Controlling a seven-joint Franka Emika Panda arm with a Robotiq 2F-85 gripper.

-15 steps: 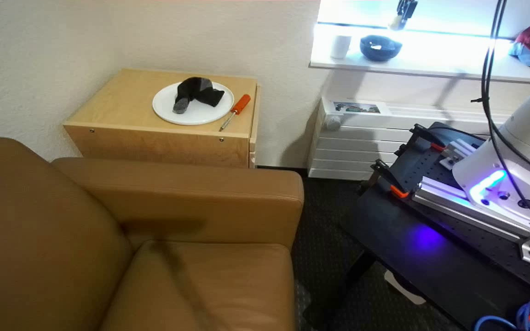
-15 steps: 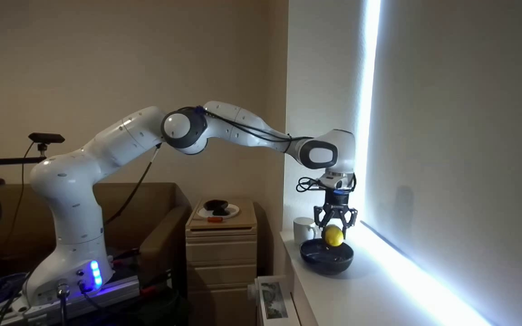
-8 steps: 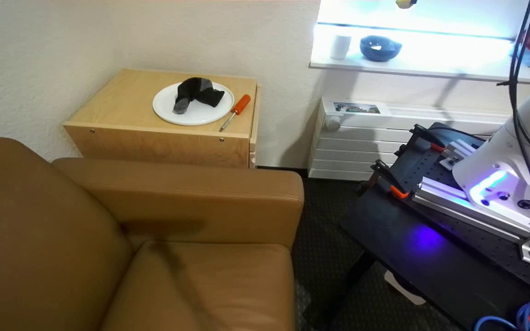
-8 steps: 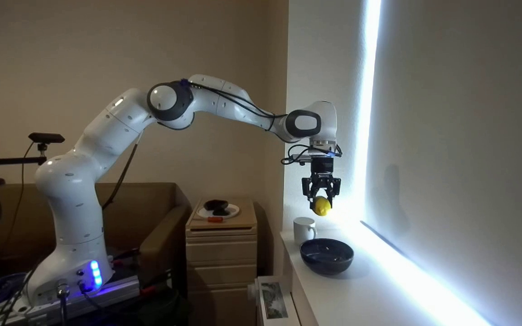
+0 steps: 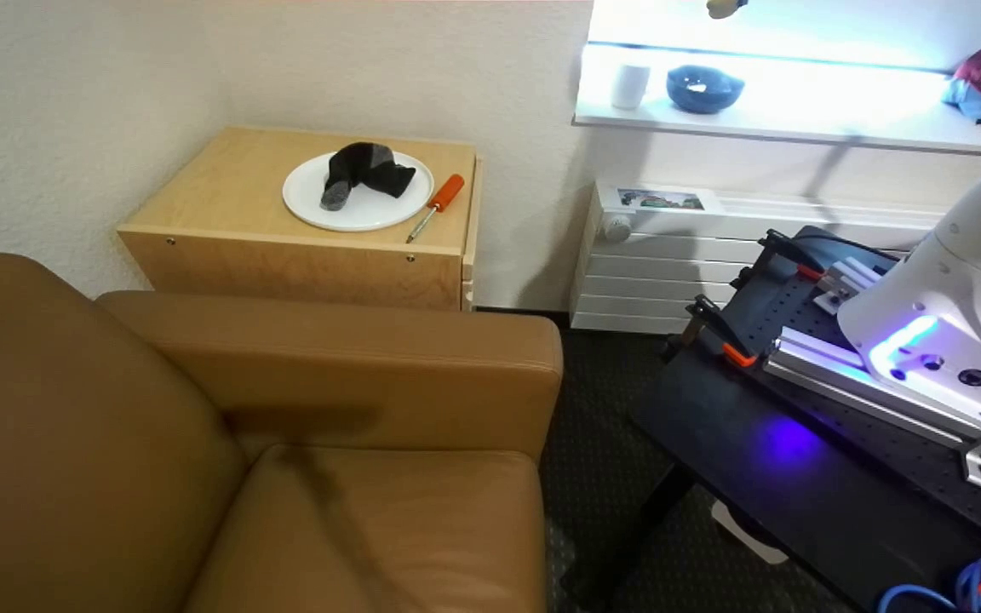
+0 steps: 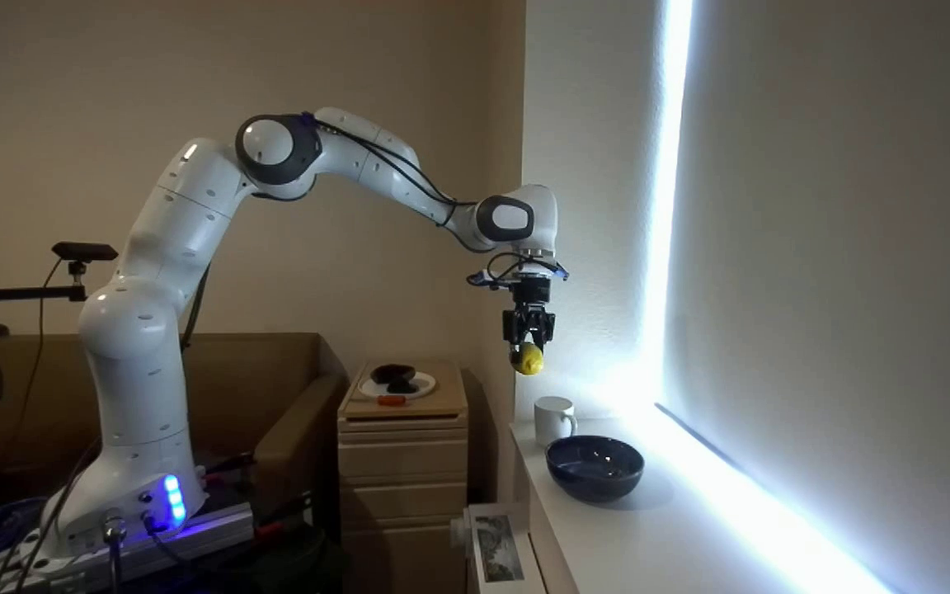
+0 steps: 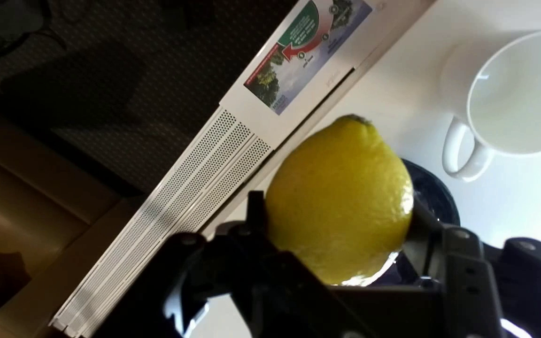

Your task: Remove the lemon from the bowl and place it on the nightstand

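Observation:
The yellow lemon is held between the fingers of my gripper, which is shut on it. It hangs in the air above the windowsill, higher than the mug and to the left of the bowl in an exterior view. The lemon fills the middle of the wrist view, with a finger on each side. At the top edge of an exterior view only part of the lemon shows. The dark blue bowl stands on the sill; in the wrist view the lemon partly hides it. The tan wooden nightstand stands in the corner.
On the nightstand lie a white plate with a black cloth item on it and an orange-handled screwdriver. A white mug stands beside the bowl. A radiator is under the sill. A brown armchair borders the nightstand.
My gripper has lifted the lemon from just over the bowl, then carried it left in an exterior view, towards the robot's base and past the bowl. The bowl, mug and plate have not moved.

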